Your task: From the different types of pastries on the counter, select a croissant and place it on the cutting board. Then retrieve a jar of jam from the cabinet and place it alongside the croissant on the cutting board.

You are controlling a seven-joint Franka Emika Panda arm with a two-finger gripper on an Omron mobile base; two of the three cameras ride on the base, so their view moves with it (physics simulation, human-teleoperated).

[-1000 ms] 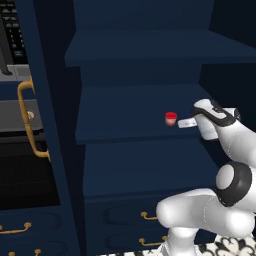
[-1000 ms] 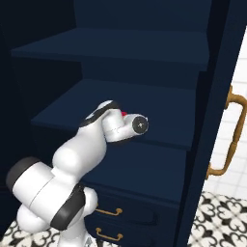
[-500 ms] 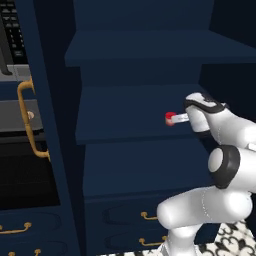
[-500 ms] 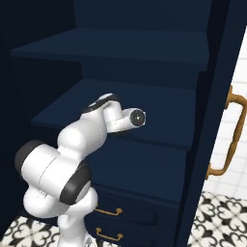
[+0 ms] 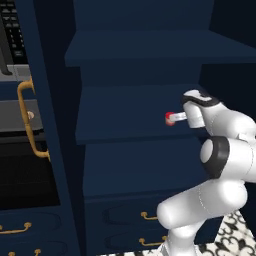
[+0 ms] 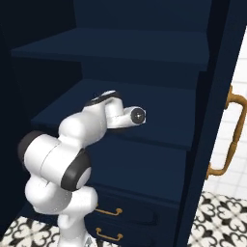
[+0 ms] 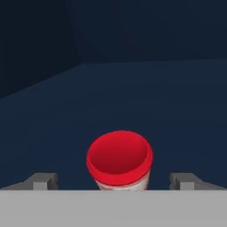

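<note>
The gripper (image 7: 115,181) stands wide open, its fingertips flanking the jar of jam (image 7: 119,160) without touching it. The jar sits upright on the cabinet's (image 5: 140,165) middle shelf (image 5: 125,117). Jam retrieval is underway; next, ease forward and close on the jar.

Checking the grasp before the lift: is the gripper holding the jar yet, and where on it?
Nothing is held. The gripper is open, its fingertips standing clear on either side of the jar on the cabinet shelf.
</note>
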